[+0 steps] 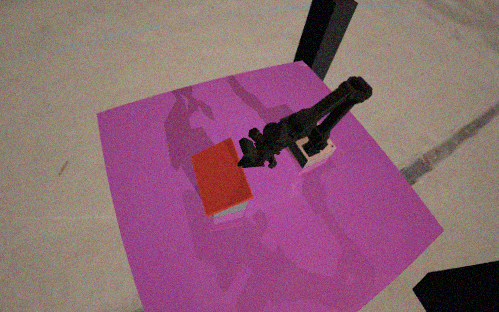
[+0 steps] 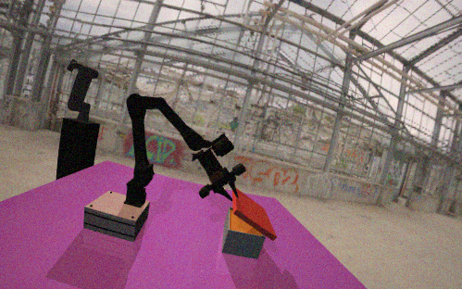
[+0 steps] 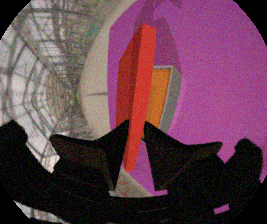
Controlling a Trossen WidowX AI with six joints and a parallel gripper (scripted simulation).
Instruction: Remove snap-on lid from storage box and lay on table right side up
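Gripper [image 1: 241, 164] [image 2: 234, 198] [image 3: 136, 123]: nearly closed, pinching lid's edge
Lid [image 1: 222, 177] [image 2: 255, 215] [image 3: 143, 75]: tilted above box
Box [image 1: 230, 209] [image 2: 243, 243] [image 3: 173, 95]: upright, inside tabletop's [image 1: 142, 145] [image 2: 178, 259] [image 3: 224, 75] edges

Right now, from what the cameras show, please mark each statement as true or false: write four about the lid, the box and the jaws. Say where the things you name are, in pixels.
1. The jaws [image 1: 242, 165] [image 2: 234, 196] hold the red lid [image 1: 221, 177] [image 2: 255, 215] [image 3: 144, 75] at its edge. True.

2. The lid lies flat on the purple table [image 1: 137, 140] [image 2: 182, 259] [image 3: 224, 75]. False: it is tilted above the grey box [image 1: 232, 210] [image 2: 243, 245] [image 3: 171, 100], with its edge near the arm raised.

3. The orange inside of the box can be seen under the lid. True.

4. The box hangs in the air below the lid. False: the box stands on the table.
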